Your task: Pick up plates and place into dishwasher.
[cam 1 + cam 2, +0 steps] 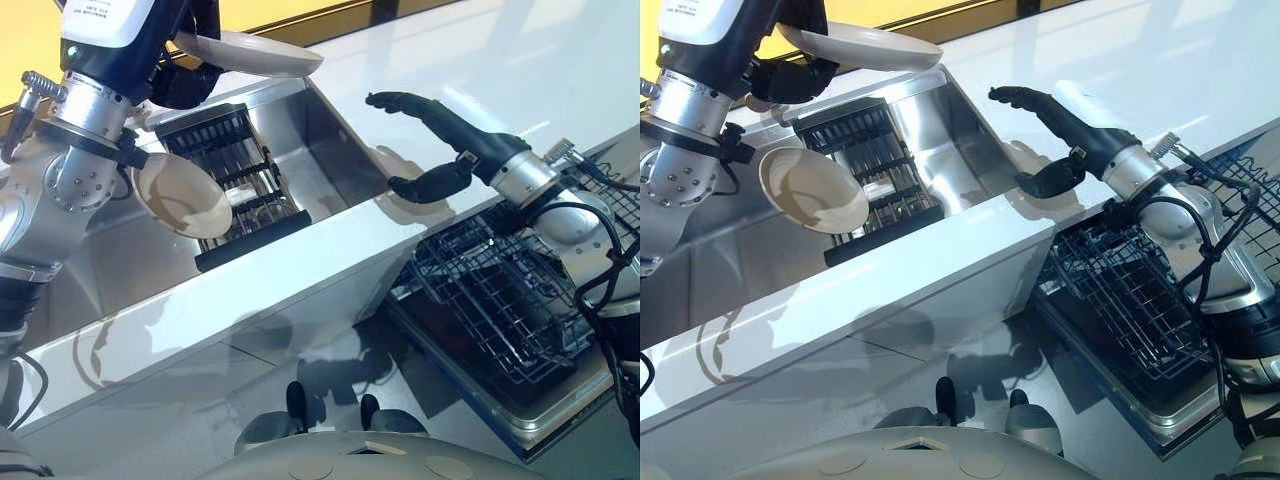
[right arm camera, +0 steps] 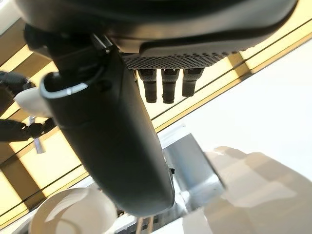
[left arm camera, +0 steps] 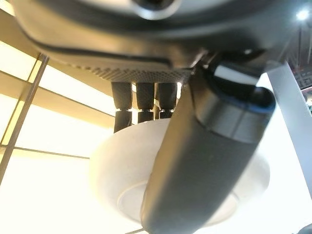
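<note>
At the far left, a white plate (image 1: 255, 52) is held aloft by the left hand (image 1: 185, 80), above the sink (image 1: 330, 150); in the left wrist view the thumb (image 3: 204, 161) is seen pressed across the plate's underside with the fingers (image 3: 146, 100) curled over its far rim, so a firm pinch is recorded. Below it, a second plate (image 1: 812, 190) is found leaning upright against the black rack (image 1: 875, 180) in the sink. Further right, the right hand (image 1: 440, 140) is held over the counter (image 1: 520, 70), fingers extended, nothing grasped. At the right, the wire dishwasher basket (image 1: 500, 295) is seen low and well apart from the held plate. The step in hand is judged to be the handover to the right hand. The next move is judged to require the right hand to close on the plate and the left to let go, then a lowering of the plate into the basket.
</note>
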`<state>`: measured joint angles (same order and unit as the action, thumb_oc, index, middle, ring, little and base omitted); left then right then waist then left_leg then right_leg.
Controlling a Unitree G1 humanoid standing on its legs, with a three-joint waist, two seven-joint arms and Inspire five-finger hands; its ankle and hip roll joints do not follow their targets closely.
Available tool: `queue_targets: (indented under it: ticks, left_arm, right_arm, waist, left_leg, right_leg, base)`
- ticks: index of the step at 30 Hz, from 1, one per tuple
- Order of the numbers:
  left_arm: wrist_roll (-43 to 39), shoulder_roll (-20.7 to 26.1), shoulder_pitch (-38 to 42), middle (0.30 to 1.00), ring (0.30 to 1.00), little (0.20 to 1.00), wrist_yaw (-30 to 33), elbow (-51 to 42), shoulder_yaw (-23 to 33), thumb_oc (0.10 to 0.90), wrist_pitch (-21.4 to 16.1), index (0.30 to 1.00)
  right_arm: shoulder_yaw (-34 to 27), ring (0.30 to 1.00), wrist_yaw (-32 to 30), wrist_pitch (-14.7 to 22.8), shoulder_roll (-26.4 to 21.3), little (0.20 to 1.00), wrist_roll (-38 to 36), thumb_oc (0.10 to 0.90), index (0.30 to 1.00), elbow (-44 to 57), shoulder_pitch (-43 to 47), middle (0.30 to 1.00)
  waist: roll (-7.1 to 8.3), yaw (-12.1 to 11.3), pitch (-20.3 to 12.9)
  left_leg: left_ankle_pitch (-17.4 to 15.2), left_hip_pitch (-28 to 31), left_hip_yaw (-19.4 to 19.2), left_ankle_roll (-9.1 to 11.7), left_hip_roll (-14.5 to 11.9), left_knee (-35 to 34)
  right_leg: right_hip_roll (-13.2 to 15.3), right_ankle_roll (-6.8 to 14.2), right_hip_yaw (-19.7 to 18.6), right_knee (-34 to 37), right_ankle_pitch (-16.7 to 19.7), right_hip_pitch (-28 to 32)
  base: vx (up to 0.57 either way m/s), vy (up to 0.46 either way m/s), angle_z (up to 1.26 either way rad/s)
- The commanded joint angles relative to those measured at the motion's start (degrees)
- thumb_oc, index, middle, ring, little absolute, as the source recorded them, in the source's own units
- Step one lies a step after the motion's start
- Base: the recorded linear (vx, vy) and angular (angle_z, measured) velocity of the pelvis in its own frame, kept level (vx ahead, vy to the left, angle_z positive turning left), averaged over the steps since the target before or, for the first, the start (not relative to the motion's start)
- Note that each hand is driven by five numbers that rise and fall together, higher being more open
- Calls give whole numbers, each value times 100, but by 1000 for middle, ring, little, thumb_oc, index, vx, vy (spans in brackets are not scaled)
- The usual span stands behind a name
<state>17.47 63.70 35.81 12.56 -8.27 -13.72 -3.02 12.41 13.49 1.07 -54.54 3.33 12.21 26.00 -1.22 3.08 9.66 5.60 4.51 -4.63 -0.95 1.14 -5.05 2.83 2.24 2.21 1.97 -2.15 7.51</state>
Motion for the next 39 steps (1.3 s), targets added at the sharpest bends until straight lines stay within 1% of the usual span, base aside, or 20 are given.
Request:
queue_targets:
  ticks: [1, 2, 3, 4, 8, 12, 14, 17, 23, 26, 33, 36, 39]
  left_arm:
    - [-162, -123, 873, 300, 300, 200, 231, 43, -1, 100, -70, 300]
    - [-132, -186, 884, 300, 300, 200, 205, 35, -32, 100, -42, 300]
    - [-91, -296, 844, 300, 300, 200, 173, 37, -46, 100, -31, 300]
    - [-87, -305, 836, 300, 300, 200, 171, 34, -46, 100, -28, 300]
    - [27, -545, 642, 300, 300, 200, -2, -30, 25, 100, 32, 300]
    - [58, -587, 627, 300, 300, 200, -127, -17, 17, 100, 121, 300]
    - [63, -597, 582, 300, 300, 200, -179, -8, 29, 100, 126, 300]
    - [49, -595, 560, 300, 300, 200, -214, -18, 48, 100, 119, 300]
    - [-4, -606, 613, 300, 300, 200, -281, -49, -11, 100, 141, 300]
    - [-65, -590, 665, 300, 300, 200, -296, -45, -44, 100, 123, 300]
    - [-73, -708, 787, 300, 300, 200, -390, -131, -165, 100, 181, 300]
    - [-110, -800, 798, 300, 300, 200, -402, -162, -202, 100, 152, 300]
    - [-217, -909, 841, 300, 300, 200, -454, -222, -254, 100, 176, 300]
  right_arm:
    - [21, 900, -917, 95, 248, 900, 14, 800, 900, -16, 832, 900]
    - [35, 900, -1099, 92, 337, 900, 33, 800, 900, -52, 862, 900]
    - [-16, 900, -1399, 103, 517, 900, 250, 800, 900, -66, 832, 900]
    - [-25, 900, -1427, 129, 532, 900, 278, 800, 900, -60, 818, 900]
    - [-247, 900, -2161, 204, 876, 900, 783, 800, 900, 70, 644, 900]
    - [-334, 900, -2654, 128, 985, 900, 942, 800, 900, 80, 598, 900]
    - [-421, 900, -2869, 147, 1036, 900, 1013, 800, 900, 67, 527, 900]
    - [-452, 900, -2880, 156, 1072, 900, 1030, 800, 900, 72, 490, 900]
    - [-263, 900, -2335, -73, 1022, 900, 943, 800, 900, 128, 561, 900]
    - [-134, 900, -2167, -143, 959, 900, 842, 800, 900, 94, 626, 900]
    - [178, 900, -1788, -245, 1017, 900, 696, 800, 900, 96, 910, 900]
    - [290, 900, -1710, -229, 1064, 900, 689, 800, 900, 167, 973, 900]
    - [447, 900, -1775, -290, 1191, 900, 659, 800, 900, 199, 1124, 900]
  waist:
    - [187, -47, -817]
    - [185, -47, -818]
    - [171, -50, -817]
    - [170, -50, -817]
    - [122, -53, -817]
    - [93, -52, -814]
    - [81, -52, -811]
    - [79, -56, -815]
    - [78, -72, -839]
    - [92, -85, -855]
    - [116, -105, -874]
    - [124, -108, -877]
    - [133, -130, -885]
  left_leg:
    - [-592, 209, 51, 38, 393, 25]
    - [-593, 213, 49, 37, 396, 24]
    - [-600, 220, 38, 38, 397, 22]
    - [-601, 222, 38, 37, 398, 22]
    - [-618, 228, 27, 24, 412, 21]
    - [-638, 229, 31, 17, 416, 25]
    - [-639, 229, 25, 17, 412, 31]
    - [-636, 222, 22, 16, 413, 34]
    - [-614, 198, 23, 16, 416, 45]
    - [-610, 192, 39, 14, 424, 45]
    - [-615, 202, 70, 8, 435, 45]
    - [-615, 204, 70, 9, 435, 42]
    - [-614, 204, 52, 15, 437, 40]
  right_leg:
    - [-124, 287, 101, -37, 402, -334]
    - [-125, 288, 101, -21, 411, -327]
    - [-117, 301, 114, 17, 439, -320]
    - [-117, 302, 114, 24, 444, -316]
    - [-106, 327, 104, 106, 494, -300]
    - [-89, 342, 90, 112, 485, -296]
    - [-82, 349, 90, 101, 480, -298]
    - [-79, 353, 95, 101, 482, -299]
    - [-78, 359, 111, 31, 452, -336]
    - [-78, 349, 120, 21, 440, -330]
    - [-70, 348, 130, 12, 429, -324]
    - [-69, 351, 135, 16, 436, -327]
    - [-65, 350, 162, 53, 453, -315]
  base:
    - [0, 0, 0]
    - [0, 0, 0]
    - [0, 0, 0]
    - [0, 0, 0]
    - [8, 1, 0]
    - [0, 0, 0]
    - [0, 0, 0]
    - [0, 0, 0]
    - [0, 0, 0]
    - [0, 0, 0]
    - [0, 0, 0]
    - [0, 0, 0]
    - [0, 0, 0]
